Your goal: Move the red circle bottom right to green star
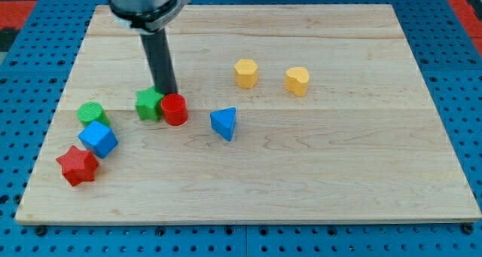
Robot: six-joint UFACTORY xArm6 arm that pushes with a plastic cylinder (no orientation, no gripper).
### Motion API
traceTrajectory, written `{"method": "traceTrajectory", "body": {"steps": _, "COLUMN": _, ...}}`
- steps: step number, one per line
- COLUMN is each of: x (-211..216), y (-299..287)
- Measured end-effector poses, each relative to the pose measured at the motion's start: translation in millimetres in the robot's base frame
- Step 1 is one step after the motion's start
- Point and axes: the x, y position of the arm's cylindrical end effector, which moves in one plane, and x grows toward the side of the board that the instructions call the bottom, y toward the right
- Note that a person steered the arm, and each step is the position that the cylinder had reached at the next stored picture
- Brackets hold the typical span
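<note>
Wooden board (316, 159) on blue pegboard. Rod holds nothing, only pushes; my tip (169, 93) sits behind gap between green star (149, 104) and red circle (174, 109), which touch. Risk: push bumps star too, or circle slides toward blue triangle (224, 123). Circle round, upright, points no way.

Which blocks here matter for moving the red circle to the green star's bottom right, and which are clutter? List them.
In the job:
- red circle, touching the green star's right side
- green star
- my tip, just behind both, at the seam between them

Lying about:
- green circle
- blue cube
- red star
- blue triangle
- yellow hexagon
- yellow heart
</note>
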Motion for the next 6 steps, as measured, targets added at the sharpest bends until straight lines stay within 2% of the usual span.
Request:
{"method": "traceTrajectory", "body": {"steps": 1, "x": 13.1, "y": -54.7}}
{"method": "traceTrajectory", "body": {"steps": 2, "x": 14.0, "y": -48.6}}
{"method": "traceTrajectory", "body": {"steps": 3, "x": -2.2, "y": -3.1}}
{"method": "traceTrajectory", "body": {"steps": 5, "x": -7.0, "y": 79.1}}
{"method": "traceTrajectory", "body": {"steps": 6, "x": 14.8, "y": 73.1}}
